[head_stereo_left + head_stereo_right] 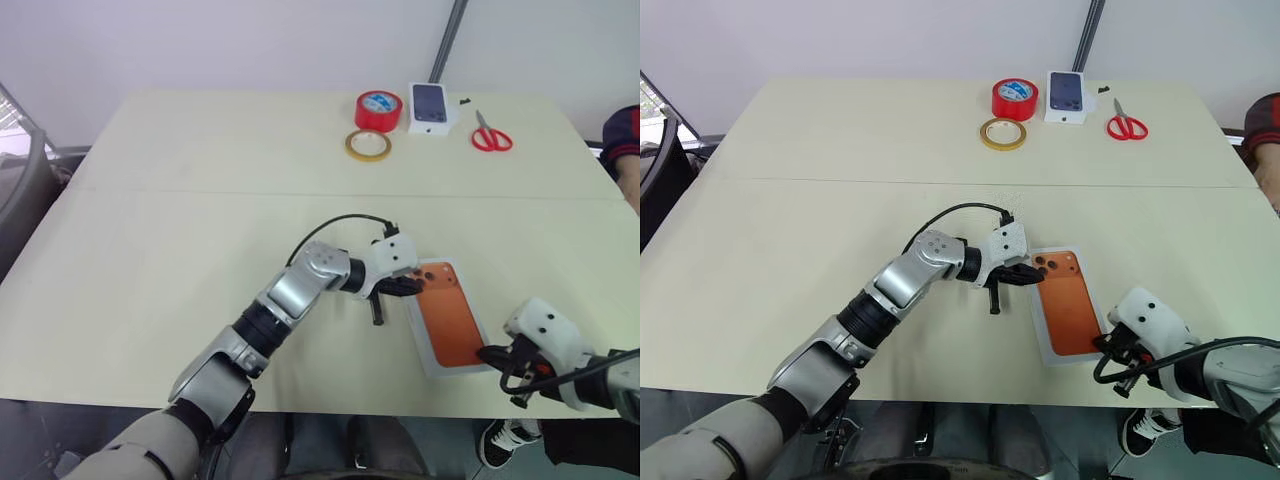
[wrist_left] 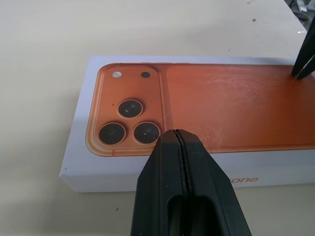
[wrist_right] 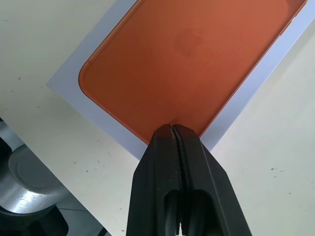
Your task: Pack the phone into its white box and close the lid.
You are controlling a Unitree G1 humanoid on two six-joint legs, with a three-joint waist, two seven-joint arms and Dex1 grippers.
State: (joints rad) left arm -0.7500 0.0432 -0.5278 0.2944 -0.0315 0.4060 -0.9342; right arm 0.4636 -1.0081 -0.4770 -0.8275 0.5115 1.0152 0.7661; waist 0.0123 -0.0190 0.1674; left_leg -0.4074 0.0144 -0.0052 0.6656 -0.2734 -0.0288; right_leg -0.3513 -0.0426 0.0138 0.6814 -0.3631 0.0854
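Both fingers pairs pressed together | lid point(image 2: 206, 105) print: "one"

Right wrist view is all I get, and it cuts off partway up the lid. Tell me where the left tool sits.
Observer: The left tool, shut, is at the far end of the lid, by the printed camera lenses.
Operator: Report what lies beyond the lid.
Observer: Near the far edge of the table are a red tape roll, a tan tape roll, a smaller white box and red scissors.
Operator: Check for anyone nearby.
Observer: A person's arm shows at the table's right edge.
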